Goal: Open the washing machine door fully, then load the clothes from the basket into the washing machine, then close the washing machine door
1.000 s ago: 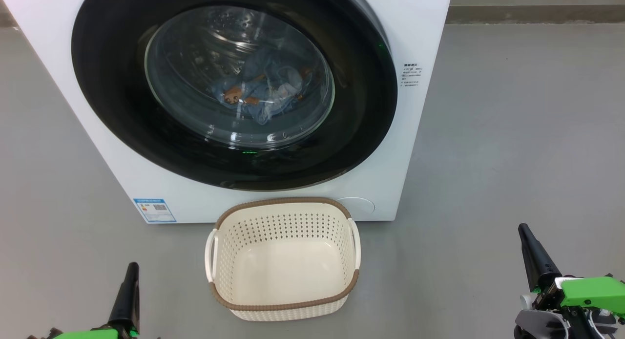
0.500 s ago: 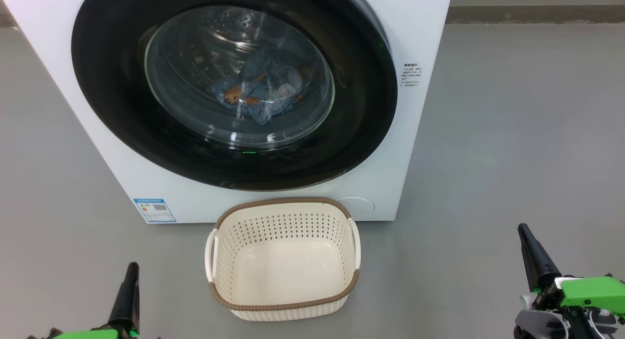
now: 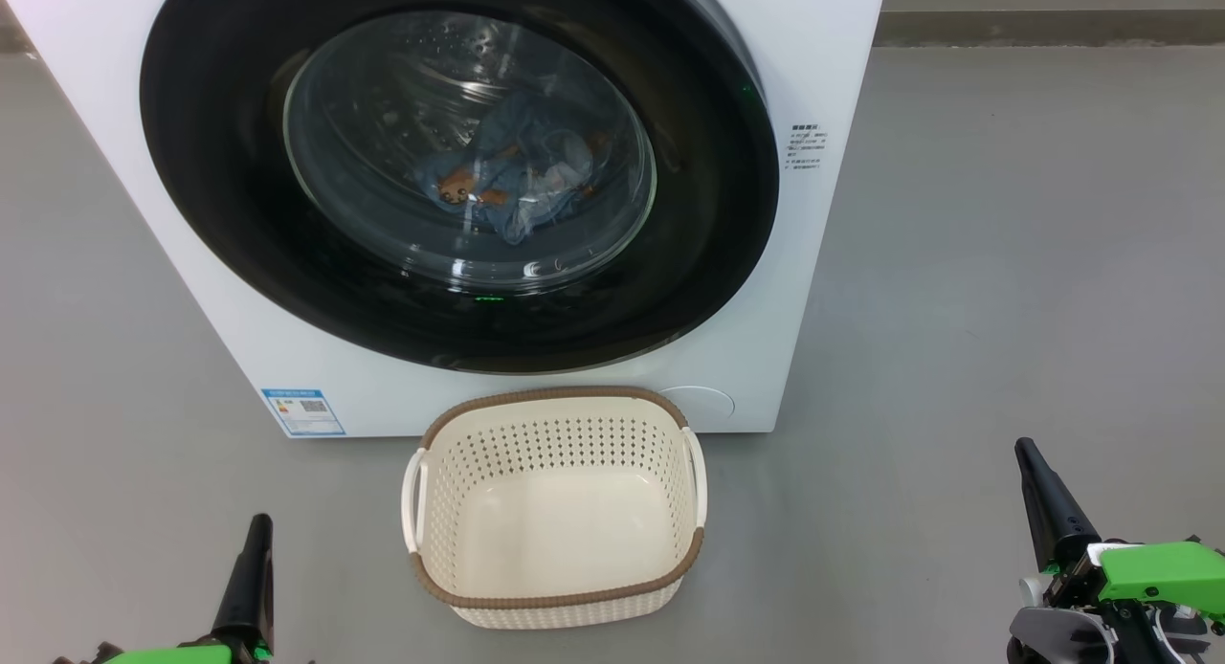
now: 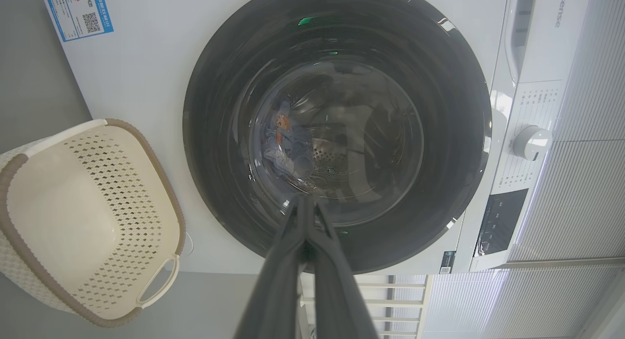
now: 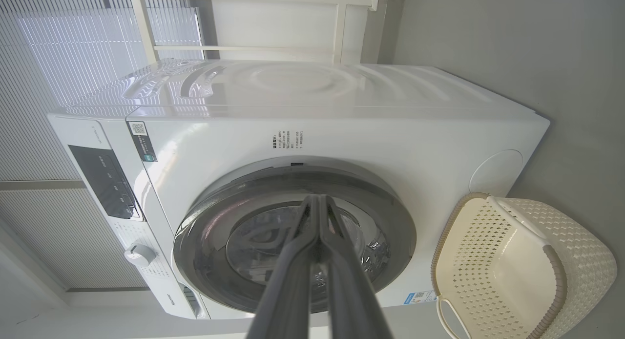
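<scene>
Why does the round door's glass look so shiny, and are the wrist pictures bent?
Head view: sharp, evenly lit; pale reflected streaks cross the washing machine door glass over the clothes. Left wrist view: the left gripper, close up, looks soft. Right wrist view: wide lens bows the washing machine outline; the blinds mirror as stripes on its top.

A: What colour was the washing machine (image 3: 842, 33)?
B: White, with a small blue label (image 3: 302, 411). The washing machine door (image 3: 220, 214) had a shiny black rim.
A: And the clothes (image 3: 517, 181)?
B: Light blue, with little orange-brown bears on them.
A: The basket (image 3: 555, 444)?
B: Cream, with rows of tiny holes and a brown woven-look rim. The floor (image 3: 1005, 262) was plain grey.
A: The left gripper (image 3: 258, 525) and the right gripper (image 3: 1027, 451)?
B: Both had black fingers, with bright green behind them.
</scene>
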